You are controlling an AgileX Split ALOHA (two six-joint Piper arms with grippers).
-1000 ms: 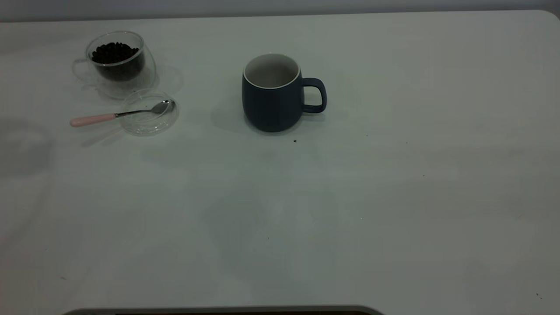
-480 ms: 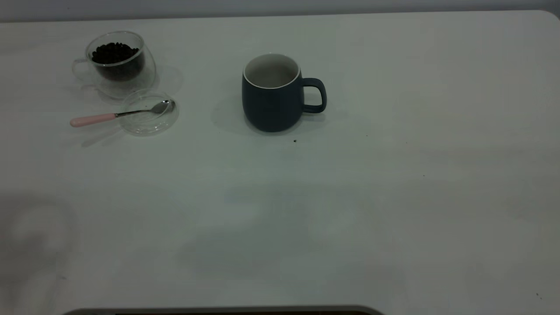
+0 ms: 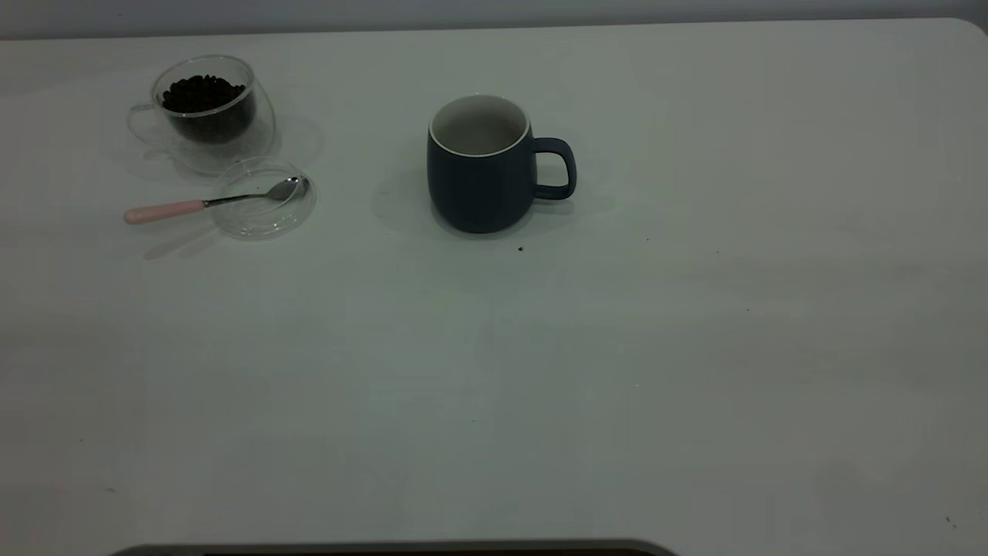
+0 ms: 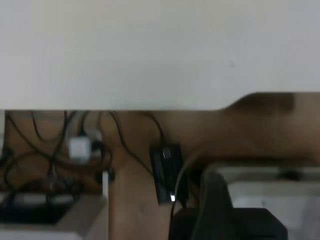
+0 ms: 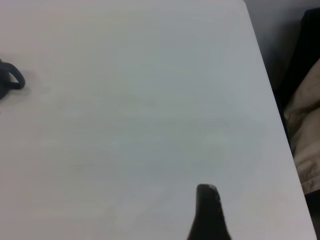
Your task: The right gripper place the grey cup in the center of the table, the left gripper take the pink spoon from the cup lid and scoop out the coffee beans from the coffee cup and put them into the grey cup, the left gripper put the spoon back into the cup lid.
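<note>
The grey cup (image 3: 480, 164) stood mid-table toward the far edge, empty. The pink spoon (image 3: 208, 203) lay across the cup lid (image 3: 263, 198) near the far-left corner, beside the coffee cup (image 3: 204, 110). Both grippers were open. A hasty pinch on the overhanging handle could flip the lid.

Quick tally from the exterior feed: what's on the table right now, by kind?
Cups: 2, the grey cup and the glass coffee cup holding coffee beans
Lids: 1, the cup lid
Spoons: 1, the pink spoon, bowl resting in the lid
Total: 4 items on the table
</note>
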